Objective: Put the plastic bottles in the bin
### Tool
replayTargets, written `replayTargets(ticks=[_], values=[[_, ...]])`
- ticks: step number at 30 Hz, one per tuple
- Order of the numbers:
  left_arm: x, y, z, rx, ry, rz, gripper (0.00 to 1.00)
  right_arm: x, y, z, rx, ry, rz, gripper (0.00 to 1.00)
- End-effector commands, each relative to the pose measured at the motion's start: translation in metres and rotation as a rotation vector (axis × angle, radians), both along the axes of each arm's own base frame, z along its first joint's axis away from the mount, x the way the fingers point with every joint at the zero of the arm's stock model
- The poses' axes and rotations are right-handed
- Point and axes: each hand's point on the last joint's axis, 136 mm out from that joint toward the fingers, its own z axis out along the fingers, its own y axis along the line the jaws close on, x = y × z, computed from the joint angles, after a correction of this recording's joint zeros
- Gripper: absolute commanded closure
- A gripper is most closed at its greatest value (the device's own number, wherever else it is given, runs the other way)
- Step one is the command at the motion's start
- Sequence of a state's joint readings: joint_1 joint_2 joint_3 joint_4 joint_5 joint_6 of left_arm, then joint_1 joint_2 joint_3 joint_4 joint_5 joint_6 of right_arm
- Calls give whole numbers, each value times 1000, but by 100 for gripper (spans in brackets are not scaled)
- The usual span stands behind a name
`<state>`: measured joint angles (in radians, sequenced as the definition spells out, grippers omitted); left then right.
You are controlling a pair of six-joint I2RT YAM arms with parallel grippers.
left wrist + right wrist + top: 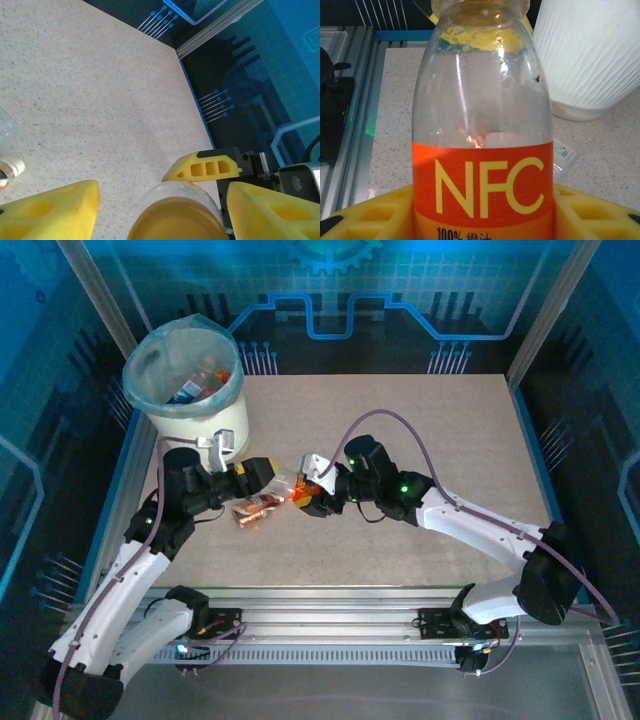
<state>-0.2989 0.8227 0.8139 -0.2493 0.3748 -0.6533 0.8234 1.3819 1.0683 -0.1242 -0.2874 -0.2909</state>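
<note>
Orange-labelled bottle (482,185) sits pinched in the right gripper (318,498), near the bin (215,425); left gripper (165,210) straddles its cap, jaws spread; close squarely before the right lets go.

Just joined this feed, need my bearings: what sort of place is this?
Probably a purpose-built robot test cell, not a home or shop: a speckled table fenced by blue circuit-print panels, with an aluminium rail along its near edge.
</note>
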Motion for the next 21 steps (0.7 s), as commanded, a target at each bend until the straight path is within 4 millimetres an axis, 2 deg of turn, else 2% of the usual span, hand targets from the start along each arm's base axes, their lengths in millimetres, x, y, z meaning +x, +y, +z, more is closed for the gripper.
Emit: replayTargets(ticks=[1,5,12,13,14,16,18,21], values=[[-2,-10,7,-32,-16,-47,44,6,-3,14,42,-40,-30,44],[2,-9,8,-37,-11,-33,66,9,-4,12,32,-44,-44,42],[7,-2,12,-34,-11,26,92,14,-7,12,32,-59,-76,37],[8,0,15,-34,-17,40,95,14,-7,13,35,-61,-81,34],[9,2,18,-33,-23,56,100,15,-8,16,43,-67,-90,26],[11,9,26,-28,-44,99,100,17,-8,18,51,-77,-107,1],[14,18,41,-8,-86,146,100,17,-8,23,61,-88,-110,0],[19,32,80,66,-194,209,100,17,-7,27,59,-113,-109,0]])
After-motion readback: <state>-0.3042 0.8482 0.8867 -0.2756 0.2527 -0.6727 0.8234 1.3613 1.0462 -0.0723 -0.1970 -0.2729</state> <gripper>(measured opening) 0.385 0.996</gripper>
